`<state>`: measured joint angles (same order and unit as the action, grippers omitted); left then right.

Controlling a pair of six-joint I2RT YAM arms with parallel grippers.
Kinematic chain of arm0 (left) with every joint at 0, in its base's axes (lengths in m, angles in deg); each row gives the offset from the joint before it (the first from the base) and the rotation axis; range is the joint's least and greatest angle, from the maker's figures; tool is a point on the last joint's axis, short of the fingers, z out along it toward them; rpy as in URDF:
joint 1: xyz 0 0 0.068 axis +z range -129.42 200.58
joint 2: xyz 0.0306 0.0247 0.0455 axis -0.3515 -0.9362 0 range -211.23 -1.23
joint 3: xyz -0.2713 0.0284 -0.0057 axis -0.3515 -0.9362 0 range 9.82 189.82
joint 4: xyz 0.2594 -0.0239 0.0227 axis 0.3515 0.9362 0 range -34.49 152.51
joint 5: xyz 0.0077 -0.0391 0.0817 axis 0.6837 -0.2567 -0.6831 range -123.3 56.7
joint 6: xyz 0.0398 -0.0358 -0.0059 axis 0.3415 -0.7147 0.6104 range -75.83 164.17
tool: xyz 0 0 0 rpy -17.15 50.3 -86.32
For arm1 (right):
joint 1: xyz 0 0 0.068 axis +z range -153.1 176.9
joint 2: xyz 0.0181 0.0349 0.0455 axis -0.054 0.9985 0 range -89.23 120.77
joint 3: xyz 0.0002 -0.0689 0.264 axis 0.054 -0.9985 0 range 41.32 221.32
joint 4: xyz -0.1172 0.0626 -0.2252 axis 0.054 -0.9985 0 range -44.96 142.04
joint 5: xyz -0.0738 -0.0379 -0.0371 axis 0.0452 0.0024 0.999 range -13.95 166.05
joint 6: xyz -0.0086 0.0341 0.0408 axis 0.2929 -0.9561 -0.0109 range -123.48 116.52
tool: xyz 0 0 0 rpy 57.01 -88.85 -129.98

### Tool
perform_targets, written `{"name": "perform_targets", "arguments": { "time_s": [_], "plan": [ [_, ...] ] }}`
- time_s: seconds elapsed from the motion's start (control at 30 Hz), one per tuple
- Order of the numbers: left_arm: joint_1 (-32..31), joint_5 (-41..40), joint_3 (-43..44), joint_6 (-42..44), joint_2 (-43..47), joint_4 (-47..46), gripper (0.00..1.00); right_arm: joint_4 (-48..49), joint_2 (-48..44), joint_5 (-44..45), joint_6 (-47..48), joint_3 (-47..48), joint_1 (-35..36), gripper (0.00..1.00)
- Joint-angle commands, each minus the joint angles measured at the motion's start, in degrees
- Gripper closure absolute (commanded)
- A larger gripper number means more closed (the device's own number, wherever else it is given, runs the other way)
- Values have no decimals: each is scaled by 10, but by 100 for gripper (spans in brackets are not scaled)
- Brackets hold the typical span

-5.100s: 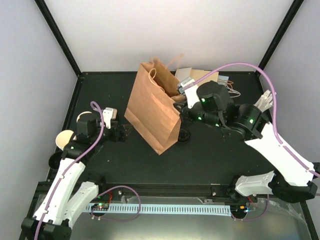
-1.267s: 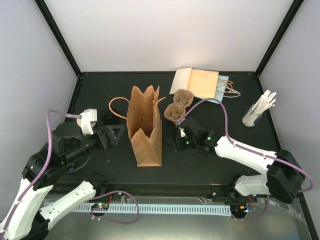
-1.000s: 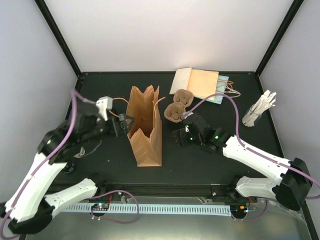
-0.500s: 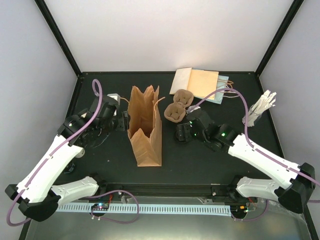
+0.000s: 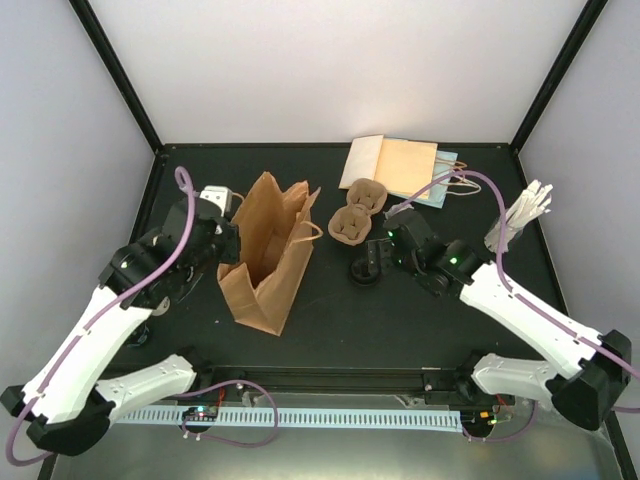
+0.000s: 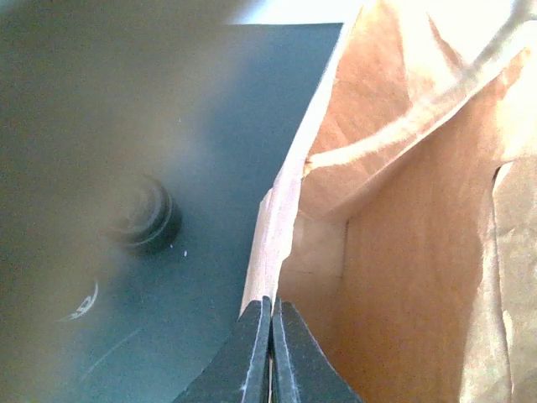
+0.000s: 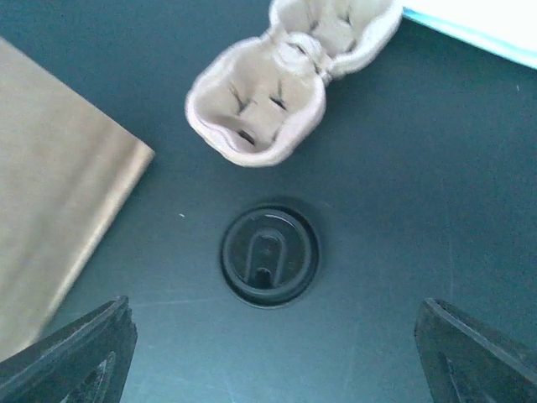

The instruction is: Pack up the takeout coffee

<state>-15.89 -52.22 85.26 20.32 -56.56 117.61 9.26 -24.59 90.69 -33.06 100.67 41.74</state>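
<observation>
Top view: I'm not seeing the paper cups anywhere, so I can't place them relative to either claw.

Left wrist: left gripper point(image 6: 270, 336) is pinching the bag point(image 6: 394, 277) by its rim, no cups here either.

Right wrist: right gripper point(image 7: 277, 353) is hanging spread wide over a black lid point(image 7: 268, 256), with the carrier point(image 7: 268, 109) just beyond.

I'm guessing the cups are light and crushable, so take them gently by the sleeve.

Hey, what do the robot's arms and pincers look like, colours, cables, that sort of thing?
The left arm and right arm are white shells with black joint housings near the wrists, dotted with small green lights. A purple cable loops along each. The left pincer has slim black fingers tapering to points; the right pincer also has black fingers.
</observation>
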Motion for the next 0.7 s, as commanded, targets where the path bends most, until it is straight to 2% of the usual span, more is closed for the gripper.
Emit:
{"name": "perform_targets", "arguments": {
  "time_s": [0.0,0.07,0.4,0.67],
  "plan": [
    [-2,12,-7,63,42,-47,98,-25,33,-29,10,4,-30,7],
    [-3,37,-6,84,56,-58,98,-19,48,-37,15,-1,-43,7],
    [-2,13,8,76,72,-74,98,40,123,-101,33,-7,-128,13],
    [4,-62,77,40,-8,-73,98,42,139,-107,54,2,-164,14]
  ]
}}
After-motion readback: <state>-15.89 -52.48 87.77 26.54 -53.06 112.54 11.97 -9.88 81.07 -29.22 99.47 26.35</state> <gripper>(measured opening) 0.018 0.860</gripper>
